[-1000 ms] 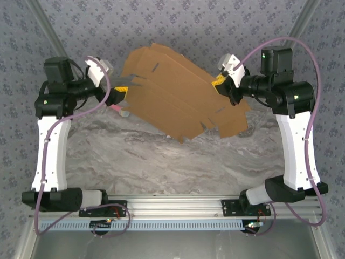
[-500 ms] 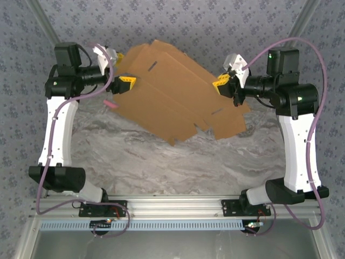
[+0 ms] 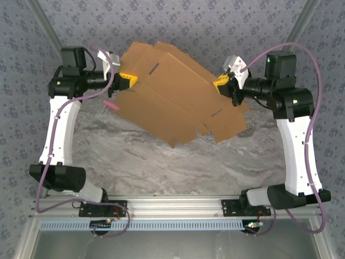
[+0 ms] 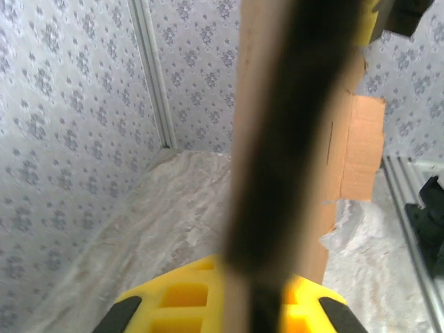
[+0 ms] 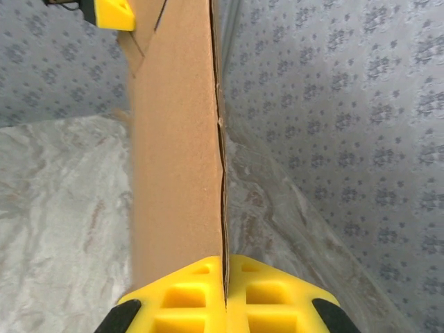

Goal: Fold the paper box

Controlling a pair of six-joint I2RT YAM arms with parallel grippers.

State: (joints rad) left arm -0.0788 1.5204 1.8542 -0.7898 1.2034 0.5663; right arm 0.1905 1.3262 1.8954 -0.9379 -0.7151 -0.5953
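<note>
Jaws of the left gripper (image 3: pixel 125 81) are clamped on the left end of the paper box (image 3: pixel 172 102). In the left wrist view the cardboard (image 4: pixel 277 139) runs edge-on out of the left gripper (image 4: pixel 243 305) and away from the camera.

The paper box is an open, unfolded sheet held between the two arms over the far half of the counter (image 3: pixel 161 167). In the top view its long axis runs from upper left to lower right, roughly along the line joining the two grippers. Loose flaps extend past that line on the near side, towards the arm bases. Whether the lowest flap corner touches the counter cannot be determined. A pink stick (image 3: pixel 109 103) lies on the counter just below the left gripper, apart from the sheet.

Jaws of the right gripper (image 3: pixel 221 83) are closed on the right end of the sheet. In the right wrist view the cardboard (image 5: pixel 177 173) emerges edge-on from the right gripper (image 5: pixel 224 295).

Each arm holds its own end, so neither is nearer to the sheet. Judged from this layout, the coming fold depends on the crease lines running along the long axis between the two grips.
</note>
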